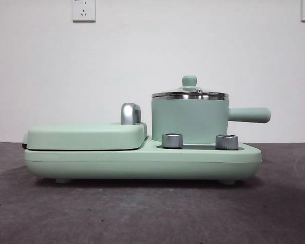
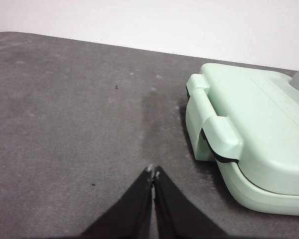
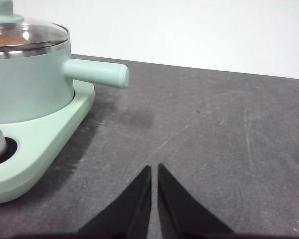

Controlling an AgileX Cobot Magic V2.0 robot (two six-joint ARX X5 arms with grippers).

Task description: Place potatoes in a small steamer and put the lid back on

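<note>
- Steamer [image 1: 189, 121] stands on the right half of the mint-green cooker [image 1: 142, 161], its straight handle [image 1: 249, 115] pointing out past the cooker's right end.
- Lid [image 1: 189, 94] sits closed on the steamer's chrome rim, green knob [image 1: 189, 81] up; in the right wrist view an orange-brown patch shows through the glass, probably the potato [image 3: 12, 39], though too little is seen to be sure.
- Counter [image 1: 152, 213] is dark grey, and the cooker rests on it against a white wall [image 1: 152, 51] with two sockets.
- Griddle [image 1: 86, 136] takes up the cooker's left half, cover down, with a chrome handle [image 1: 130, 113] at its inner end.
- Two chrome dials [image 1: 172, 140] sit on the cooker's front, below the steamer.
- Left gripper [image 2: 153, 172] hangs over bare counter, well apart from the griddle's outer end; its jaws meet at the tips and grip nothing.
- Right gripper [image 3: 154, 168] hangs over bare counter beyond the steamer's handle, near it but not touching; its jaws are almost together, a thin slit between them, holding nothing.
</note>
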